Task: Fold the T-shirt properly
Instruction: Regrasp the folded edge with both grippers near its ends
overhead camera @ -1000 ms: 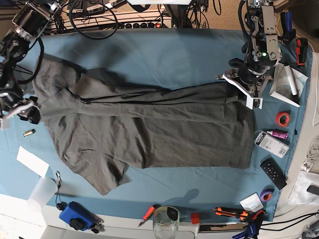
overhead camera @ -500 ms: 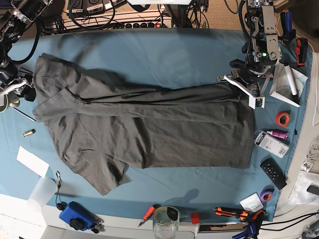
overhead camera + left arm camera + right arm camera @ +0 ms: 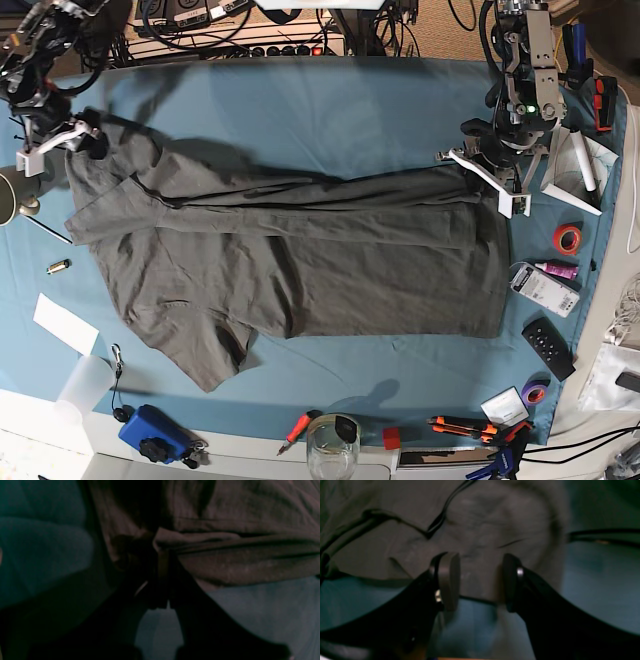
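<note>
T-shirt point(image 3: 290, 255): one, dark grey and wrinkled, spread lengthwise across my teal table cloth point(image 3: 300, 100), partly folded along its far edge.
Change, shirt: it lies much as it did a second ago; only the corner under my left gripper looks more gathered.
Left gripper point(image 3: 497, 172): my jaws were partly spread a second ago; now they are pressed together, pinching a bunched edge of the shirt point(image 3: 175, 537) at its far corner.
Right gripper point(image 3: 62, 140): it has travelled from the middle of the shirt's end up to its far corner; my jaws stay spread, fabric showing between the pads point(image 3: 450, 580), gripping nothing.
Arms: two, one at each end of the shirt.
Tape rolls: two, an orange one point(image 3: 568, 238) and a purple one point(image 3: 535, 392).
Remote point(image 3: 549, 347): one, black.
Glass point(image 3: 332, 447): one, at the near table edge.
Blue device point(image 3: 155, 434): one.
</note>
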